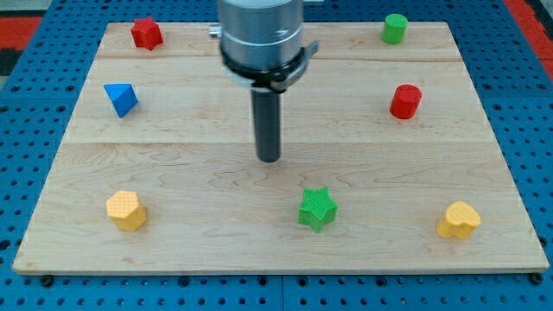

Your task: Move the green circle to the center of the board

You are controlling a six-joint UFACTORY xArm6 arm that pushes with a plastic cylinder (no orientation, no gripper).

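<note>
The green circle (pixel 395 28) stands near the board's top right corner. My tip (pixel 270 159) rests near the middle of the wooden board (pixel 190 164), far to the lower left of the green circle and apart from every block. The green star (pixel 317 208) lies just below and to the right of my tip.
A red star (pixel 147 33) sits at the top left, a blue triangle (pixel 121 98) at the left, a red circle (pixel 404 101) at the right. A yellow hexagon (pixel 126 210) sits at the bottom left, a yellow heart (pixel 458 220) at the bottom right.
</note>
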